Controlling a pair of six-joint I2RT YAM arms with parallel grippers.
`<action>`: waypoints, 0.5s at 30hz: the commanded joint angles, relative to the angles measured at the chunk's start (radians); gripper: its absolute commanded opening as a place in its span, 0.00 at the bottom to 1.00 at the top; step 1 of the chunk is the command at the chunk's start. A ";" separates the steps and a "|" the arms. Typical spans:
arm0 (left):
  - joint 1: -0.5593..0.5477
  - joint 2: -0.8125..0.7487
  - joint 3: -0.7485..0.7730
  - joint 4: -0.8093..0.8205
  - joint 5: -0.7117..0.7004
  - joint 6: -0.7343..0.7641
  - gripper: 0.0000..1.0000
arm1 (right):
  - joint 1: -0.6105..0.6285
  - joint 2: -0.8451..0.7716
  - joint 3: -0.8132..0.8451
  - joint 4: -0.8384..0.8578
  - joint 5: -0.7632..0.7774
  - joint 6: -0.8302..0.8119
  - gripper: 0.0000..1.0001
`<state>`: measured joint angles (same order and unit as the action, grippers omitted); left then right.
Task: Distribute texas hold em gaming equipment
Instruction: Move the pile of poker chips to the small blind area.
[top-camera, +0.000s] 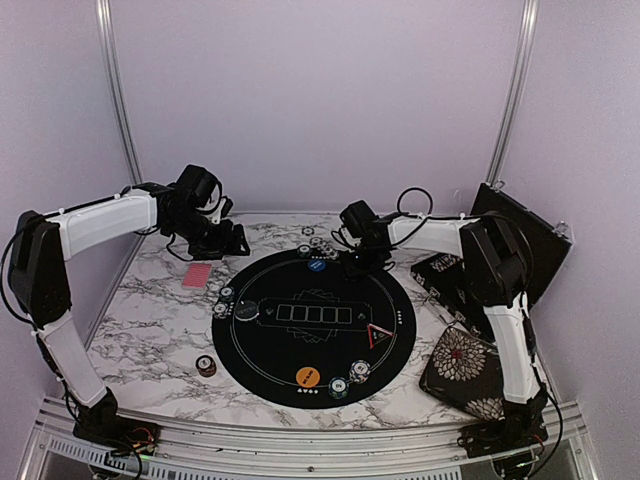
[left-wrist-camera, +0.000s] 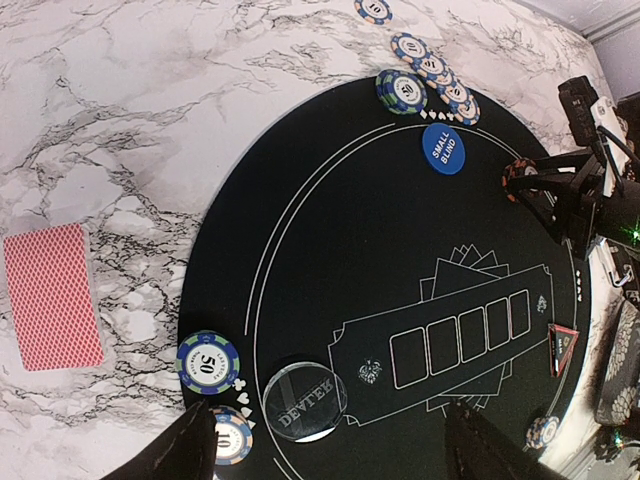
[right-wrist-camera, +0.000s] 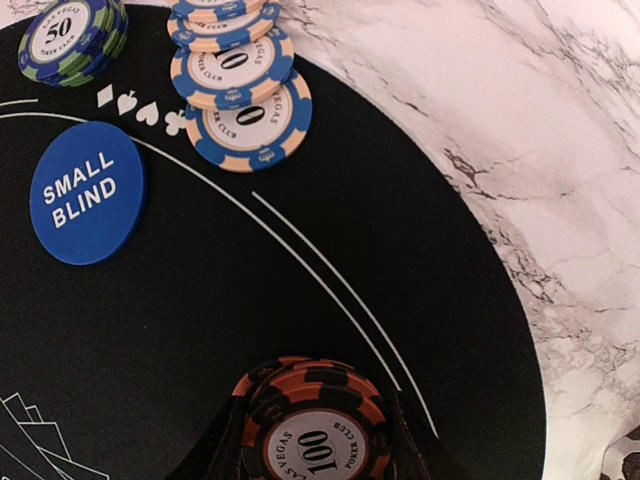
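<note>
right claw (right-wrist-camera: 315, 452) gripping orange chip stack (right-wrist-camera: 312, 405), left claw (left-wrist-camera: 335, 448) spread wide over mat (left-wrist-camera: 350, 240)

the orange 100 chip stack (right-wrist-camera: 312, 432) runs off the bottom edge of the right wrist view, its flanks hidden by the right gripper's fingers (right-wrist-camera: 213, 455). in the left wrist view the left gripper's finger (left-wrist-camera: 185, 447) covers part of a 10 chip (left-wrist-camera: 234, 440), and the floral pouch (left-wrist-camera: 622, 365) is cropped at the right edge.

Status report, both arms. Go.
Left gripper open, empty. Right gripper shut on orange 100 chip stack. Small blind button nearby, not touching.
</note>
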<state>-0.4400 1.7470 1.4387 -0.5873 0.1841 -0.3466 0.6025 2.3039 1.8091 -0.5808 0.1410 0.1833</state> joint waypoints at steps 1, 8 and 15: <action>0.006 -0.002 -0.008 0.019 0.014 0.016 0.80 | 0.022 -0.017 -0.007 -0.027 0.006 0.004 0.33; 0.006 -0.001 -0.008 0.020 0.013 0.016 0.80 | 0.027 -0.017 -0.018 -0.033 0.010 0.005 0.38; 0.005 -0.001 -0.008 0.021 0.015 0.016 0.80 | 0.027 -0.009 -0.018 -0.038 0.027 0.016 0.43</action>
<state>-0.4400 1.7470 1.4387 -0.5873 0.1841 -0.3466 0.6197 2.3039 1.7973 -0.5850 0.1482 0.1875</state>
